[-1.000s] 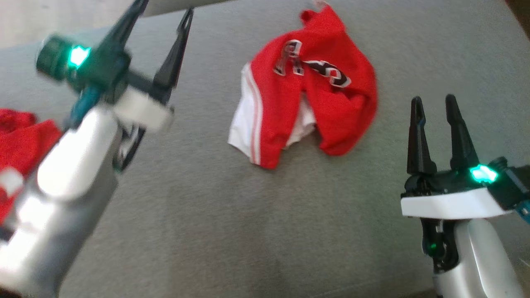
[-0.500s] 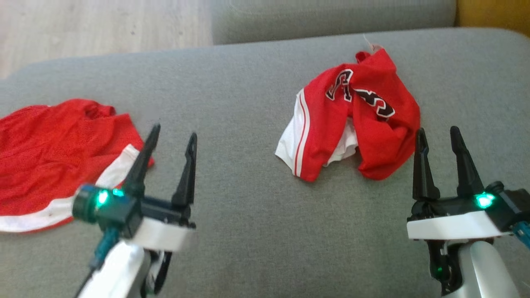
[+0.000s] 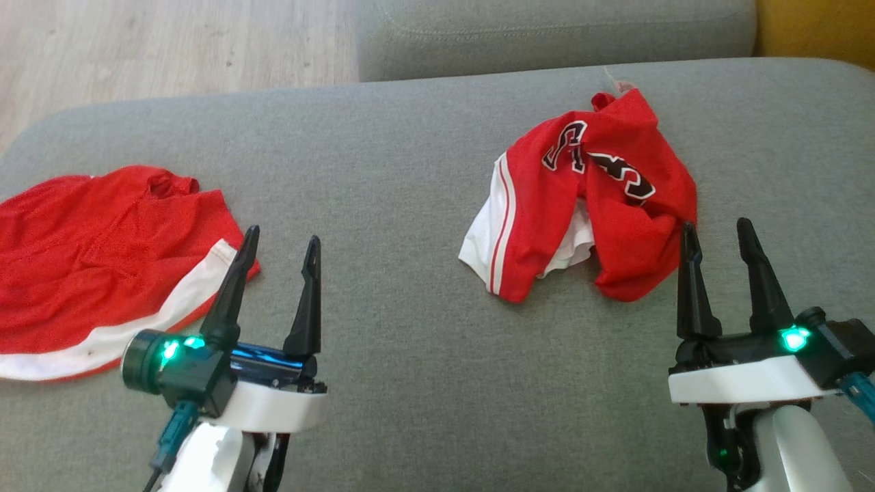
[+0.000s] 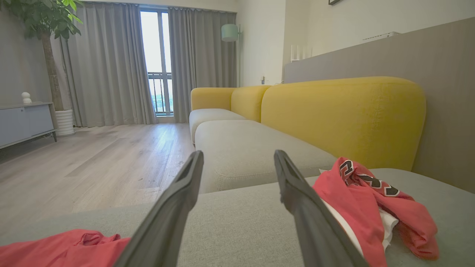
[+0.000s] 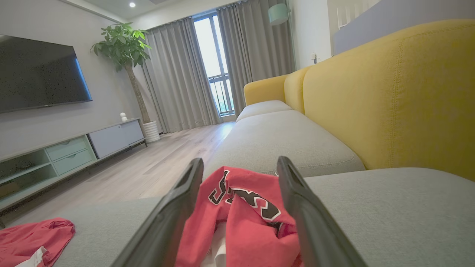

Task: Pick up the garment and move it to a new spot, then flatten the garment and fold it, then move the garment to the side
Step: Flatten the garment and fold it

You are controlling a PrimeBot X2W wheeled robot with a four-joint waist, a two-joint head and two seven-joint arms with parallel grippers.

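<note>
A crumpled red garment (image 3: 588, 198) with black-and-white lettering and a white striped panel lies on the grey sofa seat (image 3: 410, 396), right of centre. My right gripper (image 3: 715, 224) stands open just in front of its near right edge, empty. In the right wrist view the garment (image 5: 245, 218) lies between and beyond the open fingers (image 5: 174, 211). My left gripper (image 3: 284, 234) is open and empty at the lower left, well apart from that garment (image 4: 371, 207). A second red garment with a white band (image 3: 89, 260) lies spread out at the seat's left end.
A second grey seat cushion (image 3: 547, 27) adjoins at the back. Wooden floor (image 3: 171, 48) lies beyond the sofa's left end. The yellow backrest (image 4: 341, 115) runs along the right side. A TV cabinet (image 5: 74, 148) stands across the room.
The head camera has swung, bringing more of the left red garment into view. My left arm has come down from the upper left to the lower left. Both grippers stay open.
</note>
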